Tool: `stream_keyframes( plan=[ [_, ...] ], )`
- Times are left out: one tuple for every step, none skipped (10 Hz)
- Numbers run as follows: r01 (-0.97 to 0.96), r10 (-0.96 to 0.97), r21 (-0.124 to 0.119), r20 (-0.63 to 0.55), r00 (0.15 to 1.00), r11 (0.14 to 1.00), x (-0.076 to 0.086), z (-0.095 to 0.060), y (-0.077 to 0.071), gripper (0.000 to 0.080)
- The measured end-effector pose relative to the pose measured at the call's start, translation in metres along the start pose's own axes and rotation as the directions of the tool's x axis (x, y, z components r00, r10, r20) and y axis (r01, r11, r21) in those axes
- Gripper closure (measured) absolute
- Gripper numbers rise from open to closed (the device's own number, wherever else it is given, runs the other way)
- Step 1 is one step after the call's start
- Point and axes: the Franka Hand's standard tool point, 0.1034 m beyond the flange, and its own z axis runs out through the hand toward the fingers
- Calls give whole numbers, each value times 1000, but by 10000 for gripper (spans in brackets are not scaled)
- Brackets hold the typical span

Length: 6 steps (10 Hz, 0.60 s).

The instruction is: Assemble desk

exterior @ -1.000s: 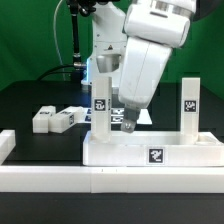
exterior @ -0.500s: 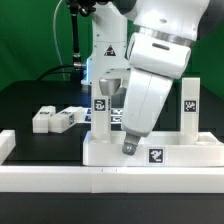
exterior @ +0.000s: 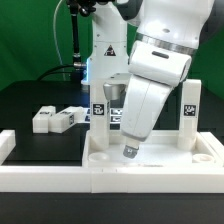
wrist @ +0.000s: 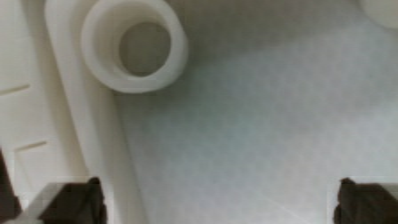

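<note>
Your gripper [exterior: 129, 152] is hanging low over the tabletop panel [exterior: 175, 160], its jaws spread wide and pinching nothing. You cannot tell whether it is touching the panel. In the wrist view, the dark fingertips [wrist: 71, 200] are framing bare white panel floor. A round socket [wrist: 143, 45] is sitting by the panel's rim, outside the gap between the jaws. The panel is lying rim-up against the front border rail [exterior: 60, 185]. The left upright leg [exterior: 99, 122] is standing just beside the gripper, and the right upright leg [exterior: 190, 118] is standing at the panel's other end. The loose legs [exterior: 50, 119] are lying on the black table [exterior: 25, 100], well apart from the jaws.
</note>
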Motion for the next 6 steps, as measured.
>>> stream_keyframes(
  plan=[
    [21,-22,-41,-17,1000,999,-5,-13,13,151],
    [64,-66,-73,-25,998,995,-16,-32,26,151],
    [58,-59,-66,-17,998,996,-26,-46,35,151],
    [76,-77,-69,-9,997,995,-31,-55,44,151],
    [57,-58,-70,-14,998,996,-29,-51,42,151],
    [-33,32,-64,-20,999,997,-28,-50,41,151]
  ],
)
